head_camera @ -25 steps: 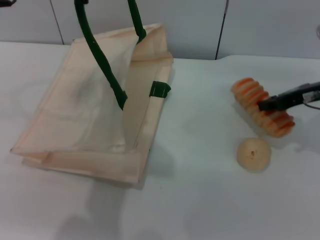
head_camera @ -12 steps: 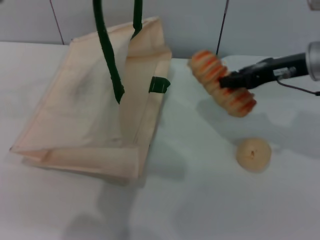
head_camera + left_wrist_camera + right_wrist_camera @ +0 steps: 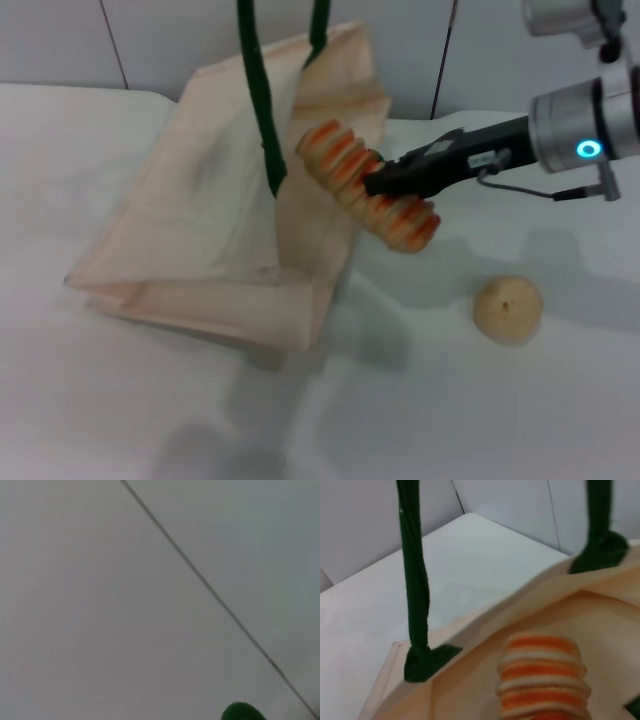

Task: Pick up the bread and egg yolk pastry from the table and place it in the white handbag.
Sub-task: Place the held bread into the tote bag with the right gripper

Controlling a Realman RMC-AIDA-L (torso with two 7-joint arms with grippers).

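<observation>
Two pastries in play, and we see one of them airborne: the right gripper (image 3: 385, 183) has its dark fingers clamped on the bread (image 3: 366, 186), gripping it near the middle so the striped loaf sticks out to either side of the fingertips. Just past the pincer's tip stands the white handbag (image 3: 200, 220), mouth gaping, and the loaf's far end already overlaps the bag's open edge. From the right wrist we look straight down the bread (image 3: 544, 677) into the cream cloth of the white handbag (image 3: 485, 680), the loaf sitting right in front of the pincer with the green handles (image 3: 415, 580) rising beyond it. Those green handles (image 3: 262, 100) are pulled straight up out of the head view; the left gripper is out of sight, and its wrist camera gives us only a grey wall and a green blob. Back behind and below the pincer, the egg yolk pastry (image 3: 508, 309) rests alone on the white table (image 3: 480, 420), well apart from the bag.
</observation>
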